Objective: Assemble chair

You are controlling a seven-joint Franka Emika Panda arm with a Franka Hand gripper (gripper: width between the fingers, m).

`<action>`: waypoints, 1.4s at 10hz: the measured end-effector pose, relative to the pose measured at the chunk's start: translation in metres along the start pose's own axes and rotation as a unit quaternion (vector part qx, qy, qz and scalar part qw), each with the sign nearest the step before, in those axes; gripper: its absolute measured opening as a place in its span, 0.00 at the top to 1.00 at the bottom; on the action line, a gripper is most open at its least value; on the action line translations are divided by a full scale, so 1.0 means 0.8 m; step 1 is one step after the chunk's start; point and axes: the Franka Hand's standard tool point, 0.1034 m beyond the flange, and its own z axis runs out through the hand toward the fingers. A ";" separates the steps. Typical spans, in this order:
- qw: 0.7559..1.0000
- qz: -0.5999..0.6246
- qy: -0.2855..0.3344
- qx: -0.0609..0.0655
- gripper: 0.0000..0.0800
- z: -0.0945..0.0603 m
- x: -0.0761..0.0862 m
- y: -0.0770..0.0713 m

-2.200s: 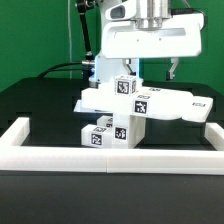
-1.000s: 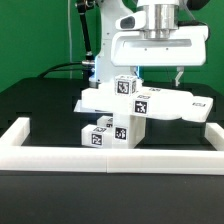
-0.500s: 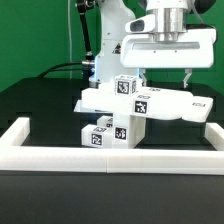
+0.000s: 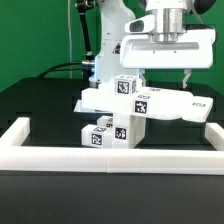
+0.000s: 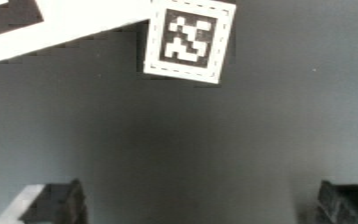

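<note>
Arm: upright, wrist pointing down, above chair parts. Gripper (image 4: 163, 74): jaws wide apart, holding nothing (fingers (image 5: 48, 203) at wrist view's edges). Chair (image 4: 130, 110): stacked on black table (image 4: 40, 100), behind white rail (image 4: 110, 157).

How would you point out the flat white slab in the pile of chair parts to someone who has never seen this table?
Start at the long white border rail along the front of the black table. Just behind it sits a cluster of white tagged blocks. The flat slab lies on top, jutting toward the exterior view's right; it alone is wide and thin.
</note>
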 end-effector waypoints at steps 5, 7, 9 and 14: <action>1.000 0.013 -0.007 -0.007 0.19 0.012 -0.003 0.011; 1.000 0.013 -0.008 -0.008 0.19 0.012 -0.004 0.011; 0.999 0.033 -0.015 -0.014 0.19 0.022 -0.013 0.011; 0.999 0.040 -0.024 -0.023 0.19 0.036 -0.030 0.005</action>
